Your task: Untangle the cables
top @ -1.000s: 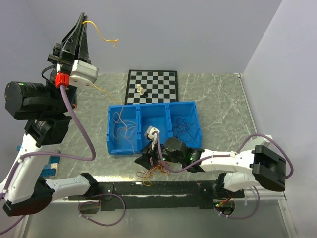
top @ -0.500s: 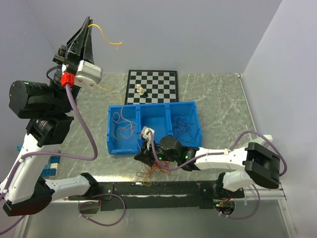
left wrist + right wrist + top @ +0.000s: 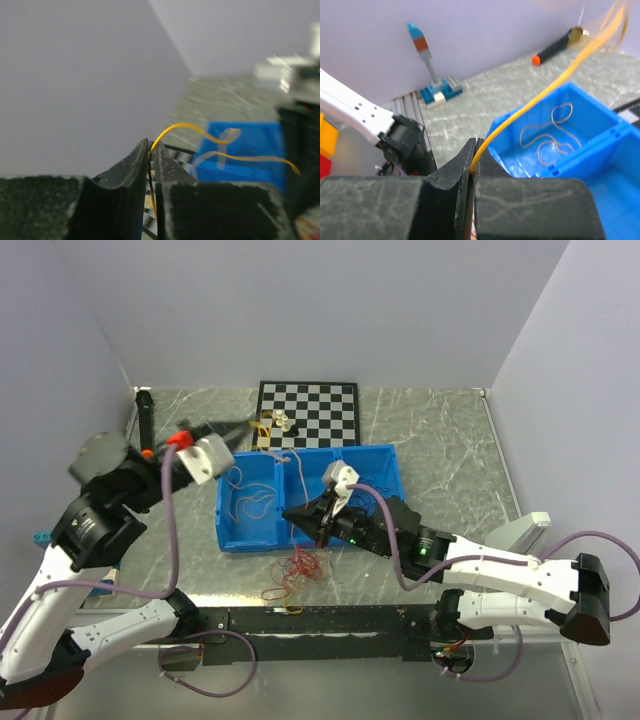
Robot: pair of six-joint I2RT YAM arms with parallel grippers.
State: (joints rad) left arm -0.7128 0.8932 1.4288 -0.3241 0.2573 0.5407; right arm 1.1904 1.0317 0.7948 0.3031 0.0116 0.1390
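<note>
Left gripper [image 3: 152,146] nearly closed, pinching thin yellow cable [image 3: 185,126] at its fingertips. Right gripper [image 3: 474,145] closed on same cable, above blue plastic compartment bin [image 3: 520,160].

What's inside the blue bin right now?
In the blue bin, the left compartment holds a loose pale cable. The right arm, its pincer shut on a yellow cable, covers much of the middle and right compartments; dark tangled cable can be seen in the right one.
</note>
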